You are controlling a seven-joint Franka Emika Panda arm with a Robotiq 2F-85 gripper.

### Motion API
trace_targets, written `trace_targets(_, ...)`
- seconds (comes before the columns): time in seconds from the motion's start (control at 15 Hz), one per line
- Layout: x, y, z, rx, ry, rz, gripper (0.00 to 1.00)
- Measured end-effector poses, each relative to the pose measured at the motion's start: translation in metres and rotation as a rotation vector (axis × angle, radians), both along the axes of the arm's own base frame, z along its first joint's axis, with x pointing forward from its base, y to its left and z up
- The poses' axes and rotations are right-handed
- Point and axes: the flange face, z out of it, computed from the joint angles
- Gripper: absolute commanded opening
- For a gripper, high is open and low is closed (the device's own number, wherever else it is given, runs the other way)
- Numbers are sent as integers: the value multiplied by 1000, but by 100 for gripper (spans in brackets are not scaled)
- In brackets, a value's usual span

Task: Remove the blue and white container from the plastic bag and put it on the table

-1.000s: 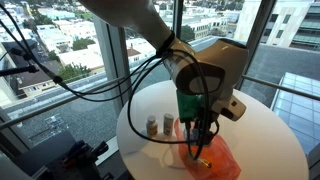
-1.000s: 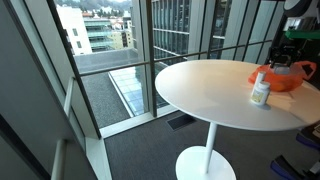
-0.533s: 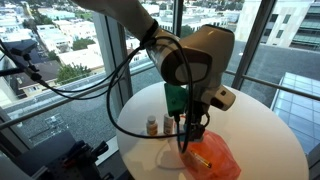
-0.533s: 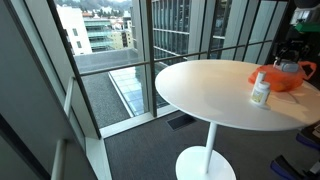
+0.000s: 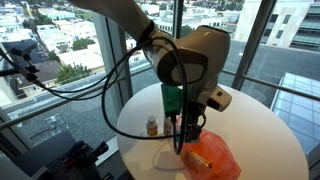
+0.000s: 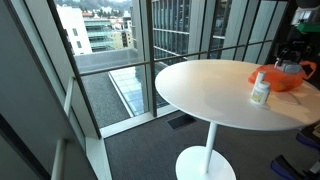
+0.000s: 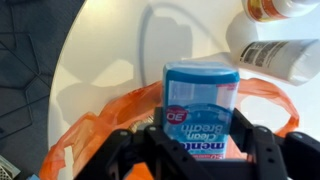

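Wrist view: the Robotiq gripper (image 7: 200, 135) is closed on the blue and white container (image 7: 201, 95), one finger against each side of it. The printed face reads upside down, "Clean Breath". The container sits above the open mouth of the orange plastic bag (image 7: 85, 135), whose rim shows to either side of it.

The bag rests on the round white table (image 7: 110, 50). Bare tabletop extends from the bag's rim to the table's curved edge, with dark carpet (image 7: 30, 40) beyond. On the other side, a white bottle (image 7: 283, 58) stands upright just beside the bag, and a second bottle (image 7: 272, 8) sits at the frame edge.

In an exterior view the gripper (image 5: 186, 135) hangs over the bag (image 5: 213, 160), with two small bottles (image 5: 152, 126) close by. In an exterior view the bag (image 6: 285, 80) lies near the frame edge, leaving a broad bare span of table (image 6: 200, 85) toward the glass wall (image 6: 120, 60).
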Motion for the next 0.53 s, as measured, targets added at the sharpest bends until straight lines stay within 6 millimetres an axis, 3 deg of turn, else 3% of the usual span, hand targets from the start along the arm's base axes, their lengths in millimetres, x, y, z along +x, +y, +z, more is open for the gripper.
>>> trace_targets(0.27, 2, 13, -9, -19, 14, 49, 40)
trace_targets(0.53, 4, 45, -24, -37, 36, 142, 40)
